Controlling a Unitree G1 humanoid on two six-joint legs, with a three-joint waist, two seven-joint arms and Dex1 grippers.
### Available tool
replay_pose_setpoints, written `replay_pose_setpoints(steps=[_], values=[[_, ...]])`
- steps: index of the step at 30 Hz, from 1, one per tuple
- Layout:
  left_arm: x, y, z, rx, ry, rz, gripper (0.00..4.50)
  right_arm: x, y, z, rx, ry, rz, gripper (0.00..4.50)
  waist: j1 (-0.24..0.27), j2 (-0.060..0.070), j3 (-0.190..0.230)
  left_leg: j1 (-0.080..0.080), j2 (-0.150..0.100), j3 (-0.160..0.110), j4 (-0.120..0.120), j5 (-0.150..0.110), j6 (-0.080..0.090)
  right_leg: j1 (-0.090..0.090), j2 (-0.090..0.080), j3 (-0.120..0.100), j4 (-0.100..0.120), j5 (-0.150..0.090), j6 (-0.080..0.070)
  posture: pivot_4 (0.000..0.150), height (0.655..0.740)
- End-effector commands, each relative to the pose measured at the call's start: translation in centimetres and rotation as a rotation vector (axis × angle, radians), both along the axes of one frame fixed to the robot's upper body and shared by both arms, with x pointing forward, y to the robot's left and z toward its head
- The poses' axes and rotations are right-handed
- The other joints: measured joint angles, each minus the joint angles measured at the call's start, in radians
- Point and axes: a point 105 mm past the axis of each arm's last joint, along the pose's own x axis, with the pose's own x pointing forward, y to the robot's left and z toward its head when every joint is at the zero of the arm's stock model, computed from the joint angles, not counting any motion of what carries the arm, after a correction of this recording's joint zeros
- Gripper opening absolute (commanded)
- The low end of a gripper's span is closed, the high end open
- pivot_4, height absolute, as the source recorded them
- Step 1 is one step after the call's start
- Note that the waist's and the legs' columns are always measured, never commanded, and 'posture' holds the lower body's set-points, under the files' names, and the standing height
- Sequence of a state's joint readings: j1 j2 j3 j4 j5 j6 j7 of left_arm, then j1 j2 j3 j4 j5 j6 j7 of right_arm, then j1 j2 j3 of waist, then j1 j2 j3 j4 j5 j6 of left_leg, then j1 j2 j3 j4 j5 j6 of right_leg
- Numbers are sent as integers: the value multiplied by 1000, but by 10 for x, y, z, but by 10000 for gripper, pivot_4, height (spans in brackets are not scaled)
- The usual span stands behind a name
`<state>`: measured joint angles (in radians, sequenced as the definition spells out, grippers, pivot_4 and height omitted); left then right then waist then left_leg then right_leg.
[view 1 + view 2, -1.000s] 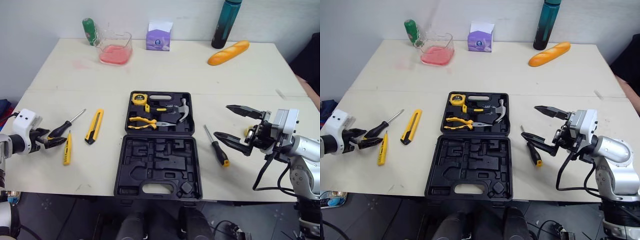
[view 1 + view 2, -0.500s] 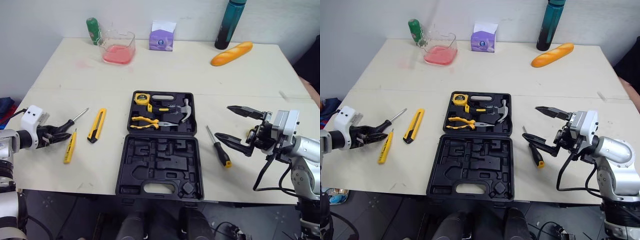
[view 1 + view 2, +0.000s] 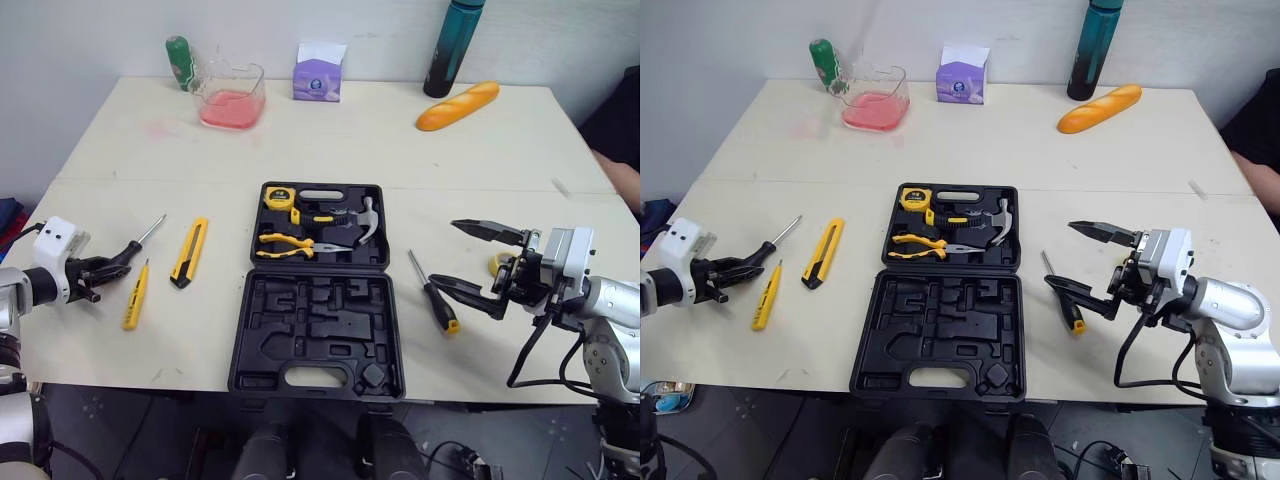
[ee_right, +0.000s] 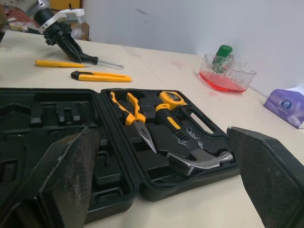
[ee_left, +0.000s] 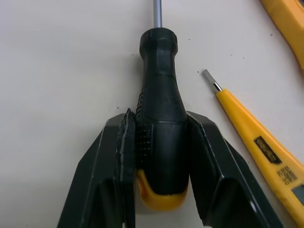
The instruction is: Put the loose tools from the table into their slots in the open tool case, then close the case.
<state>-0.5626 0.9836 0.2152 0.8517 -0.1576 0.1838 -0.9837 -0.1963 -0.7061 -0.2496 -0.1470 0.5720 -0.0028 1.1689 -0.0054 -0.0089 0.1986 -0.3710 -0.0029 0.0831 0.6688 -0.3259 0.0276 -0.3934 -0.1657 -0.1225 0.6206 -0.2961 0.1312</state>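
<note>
Gripping: left gripper closed onto black screwdriver handle; a second ago just short
Screwdriver: flat on table, well left of tool case
Right gripper: spread wide, empty
Next: lift to slot

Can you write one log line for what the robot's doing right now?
left gripper: shut on left-side screwdriver | right gripper: open, near right-side screwdriver | tool case: open | utility knife: on table

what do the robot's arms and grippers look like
Each gripper has two black, tapered fingers. The left gripper joins a white boxy wrist block with small dark dots. The right gripper joins a pale grey block, then a rounded silver-grey forearm with black cables looping beneath.
</note>
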Motion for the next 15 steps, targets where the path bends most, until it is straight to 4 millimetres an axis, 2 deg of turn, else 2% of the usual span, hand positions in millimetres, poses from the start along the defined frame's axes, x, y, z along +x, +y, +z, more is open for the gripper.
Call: replay_pose_setpoints(steps=[1,5,7,15], values=[[-3,-8,54,33,-210,-111,10421,-7,-4,11,-22,-55,10,45000,2,-2,0,0,0,0,0,0,0,0,0,0,0,0,0,1500,7400],[-15,-43,82,5,-300,-306,10420,-10,-10,6,-38,-46,-3,45000,5,-3,0,-1,0,-1,0,0,0,0,-1,0,0,0,0,1500,7400],[-20,-57,86,25,-292,-375,10420,-11,-10,5,-36,-39,-5,45000,5,-3,0,-1,0,-1,0,0,0,1,-1,0,-1,0,0,1500,7400],[-25,-139,100,32,-229,-704,10420,-20,-8,-4,-42,54,38,45000,5,-3,0,0,0,-1,0,0,0,1,0,0,0,0,0,1500,7400]])
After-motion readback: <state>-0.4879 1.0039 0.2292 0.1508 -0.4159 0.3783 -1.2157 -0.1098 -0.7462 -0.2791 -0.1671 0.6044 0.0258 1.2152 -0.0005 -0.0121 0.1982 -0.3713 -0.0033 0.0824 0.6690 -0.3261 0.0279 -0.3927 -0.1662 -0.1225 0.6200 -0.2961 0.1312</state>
